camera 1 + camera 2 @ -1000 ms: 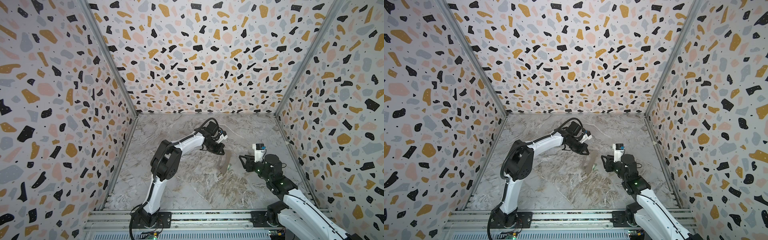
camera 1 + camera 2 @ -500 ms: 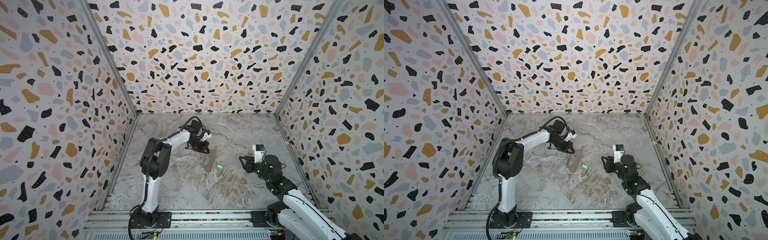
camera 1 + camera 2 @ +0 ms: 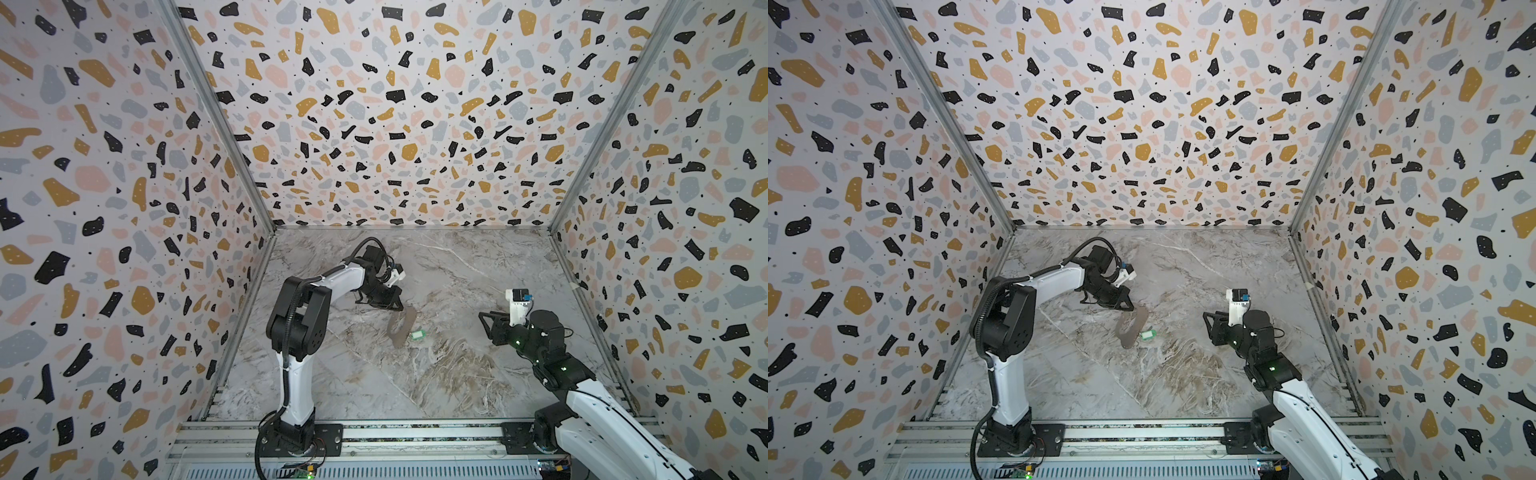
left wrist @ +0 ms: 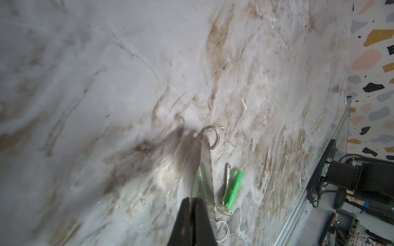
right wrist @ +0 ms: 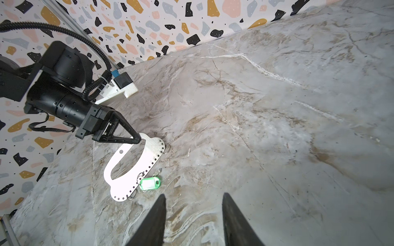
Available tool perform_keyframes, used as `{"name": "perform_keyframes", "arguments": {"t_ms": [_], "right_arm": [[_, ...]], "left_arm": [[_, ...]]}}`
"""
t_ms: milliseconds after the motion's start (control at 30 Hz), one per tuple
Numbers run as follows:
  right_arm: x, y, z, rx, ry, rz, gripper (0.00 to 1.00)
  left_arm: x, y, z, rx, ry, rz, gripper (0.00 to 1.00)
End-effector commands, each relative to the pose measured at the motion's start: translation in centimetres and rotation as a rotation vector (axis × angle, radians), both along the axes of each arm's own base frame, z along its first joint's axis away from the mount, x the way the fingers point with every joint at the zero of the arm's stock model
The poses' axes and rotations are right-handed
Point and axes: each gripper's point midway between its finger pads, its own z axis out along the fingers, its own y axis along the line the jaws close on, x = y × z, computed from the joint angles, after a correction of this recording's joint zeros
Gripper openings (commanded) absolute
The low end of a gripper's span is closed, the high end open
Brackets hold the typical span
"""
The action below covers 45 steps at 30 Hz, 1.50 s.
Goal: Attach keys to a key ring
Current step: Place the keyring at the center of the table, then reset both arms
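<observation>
The key ring (image 5: 149, 153) is a flat silvery plate with a large oval opening and a row of small holes; it looks dark in both top views (image 3: 401, 328) (image 3: 1130, 329). My left gripper (image 5: 137, 138) (image 4: 193, 199) (image 3: 398, 308) is shut on its narrow end. A green-headed key (image 5: 149, 183) (image 3: 417, 335) (image 3: 1147, 334) lies on the table against the holed edge, with its silvery shaft (image 4: 227, 176) beside it and a small ring joining it to the plate. My right gripper (image 5: 194, 194) (image 3: 484, 326) stands open to the right of the key, with nothing between its fingers.
Two more small split rings (image 5: 167, 148) (image 5: 132, 197) hang from the plate's holed edge. Terrazzo-patterned walls (image 3: 374, 124) close in the marble table (image 3: 457, 374) on three sides. An aluminium rail (image 3: 415, 434) carrying both arm bases runs along the front.
My left arm has drawn back to the left, dragging the key ring and the green key along the table. The right arm has stayed still with its jaws open.
</observation>
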Motion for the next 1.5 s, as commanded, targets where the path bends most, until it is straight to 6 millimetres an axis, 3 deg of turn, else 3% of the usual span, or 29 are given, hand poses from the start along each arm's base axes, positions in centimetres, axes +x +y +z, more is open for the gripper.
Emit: {"name": "perform_keyframes", "arguments": {"t_ms": [0, 167, 333, 700, 900, 1000, 1033, 1067, 1233, 1333, 1467], "right_arm": [[-0.1, -0.1, 0.3, 0.007, -0.007, -0.005, 0.44], [-0.2, -0.2, 0.3, 0.003, -0.004, -0.008, 0.44], [-0.2, -0.4, 0.2, 0.001, -0.004, -0.012, 0.44], [0.0, -1.0, -0.2, -0.016, 0.016, -0.051, 0.48], [-0.1, -1.3, -0.1, -0.034, 0.015, -0.058, 0.57], [-0.3, -1.5, 0.0, -0.050, 0.016, -0.056, 0.59], [-0.3, -1.6, 0.1, -0.054, 0.016, -0.058, 0.60], [-0.3, -1.7, 0.2, -0.060, 0.014, -0.060, 0.62], [-0.2, -2.1, 0.8, -0.073, 0.010, -0.072, 0.71], [0.0, -2.3, 1.1, -0.066, 0.005, -0.083, 0.97], [0.3, -2.8, 1.7, -0.040, -0.005, -0.112, 0.99]], "left_arm": [[0.9, 1.9, -1.3, 0.076, -0.044, 0.029, 0.16], [1.8, 3.1, -0.9, 0.120, -0.087, 0.077, 0.35], [3.5, 5.3, 0.9, 0.161, -0.180, 0.192, 0.45], [4.8, 6.6, 8.5, 0.135, -0.428, 0.258, 0.60], [4.3, 7.2, 11.2, 0.042, -0.532, 0.355, 0.66], [3.9, 7.7, 13.3, -0.014, -0.604, 0.422, 0.80], [3.8, 7.9, 14.3, -0.039, -0.636, 0.451, 0.96], [3.6, 8.1, 15.2, -0.062, -0.664, 0.478, 1.00], [3.0, 9.3, 17.6, -0.071, -0.729, 0.543, 0.99], [2.9, 9.9, 18.3, -0.030, -0.742, 0.543, 0.99], [2.6, 11.3, 18.8, 0.011, -0.780, 0.593, 1.00]]}}
